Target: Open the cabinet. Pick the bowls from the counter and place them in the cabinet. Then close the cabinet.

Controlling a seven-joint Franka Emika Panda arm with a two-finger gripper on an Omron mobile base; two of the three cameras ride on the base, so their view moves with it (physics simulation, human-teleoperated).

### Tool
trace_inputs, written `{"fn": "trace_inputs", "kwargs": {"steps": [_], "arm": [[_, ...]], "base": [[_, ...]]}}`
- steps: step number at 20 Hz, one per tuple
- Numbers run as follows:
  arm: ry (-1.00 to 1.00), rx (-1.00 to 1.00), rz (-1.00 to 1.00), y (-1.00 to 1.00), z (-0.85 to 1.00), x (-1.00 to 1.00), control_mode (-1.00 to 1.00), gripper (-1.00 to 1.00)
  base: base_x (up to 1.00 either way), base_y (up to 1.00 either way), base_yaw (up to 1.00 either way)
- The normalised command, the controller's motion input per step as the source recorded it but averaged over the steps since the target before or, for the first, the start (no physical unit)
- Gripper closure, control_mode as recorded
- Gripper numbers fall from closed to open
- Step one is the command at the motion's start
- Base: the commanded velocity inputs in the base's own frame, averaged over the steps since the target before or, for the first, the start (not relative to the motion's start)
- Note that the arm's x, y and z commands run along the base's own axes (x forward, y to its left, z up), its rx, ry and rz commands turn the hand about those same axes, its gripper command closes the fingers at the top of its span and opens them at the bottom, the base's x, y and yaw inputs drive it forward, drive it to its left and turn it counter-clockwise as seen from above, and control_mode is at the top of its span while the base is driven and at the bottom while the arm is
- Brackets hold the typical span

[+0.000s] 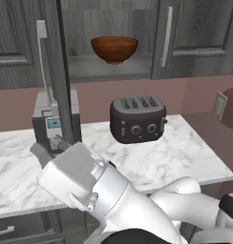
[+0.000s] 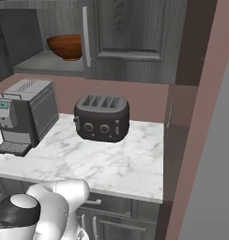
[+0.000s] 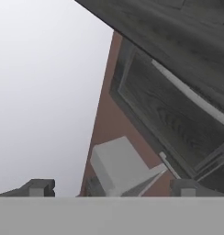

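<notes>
While the white arm folds low in front of the counter (image 1: 152,167), its gripper (image 3: 111,186) points up and leftward, finger tips spread wide with nothing between them, facing a cabinet door panel and a pale grey range hood. On the cabinet (image 1: 113,66) shelf, behind the open door, sits the reddish-brown bowl (image 1: 114,49). On the marble counter stand the black toaster (image 1: 137,118) and coffee machine, well apart.
</notes>
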Motion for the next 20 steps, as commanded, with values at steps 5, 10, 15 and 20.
{"fn": "trace_inputs", "kwargs": {"steps": [5, 10, 15, 20], "arm": [[0.13, 0.00, -0.23, 0.48, 0.00, 0.00, -1.00, -1.00], [0.10, 0.00, -0.26, 0.25, 0.00, 0.00, -1.00, -1.00], [0.11, 0.00, -0.30, 0.02, 0.00, 0.00, -1.00, -1.00], [0.08, 0.00, -0.35, 0.00, 0.00, 0.14, -1.00, -1.00]], "base": [[0.00, 0.00, 0.00], [0.00, 0.00, 0.00], [0.00, 0.00, 0.00], [0.00, 0.00, 0.00]]}}
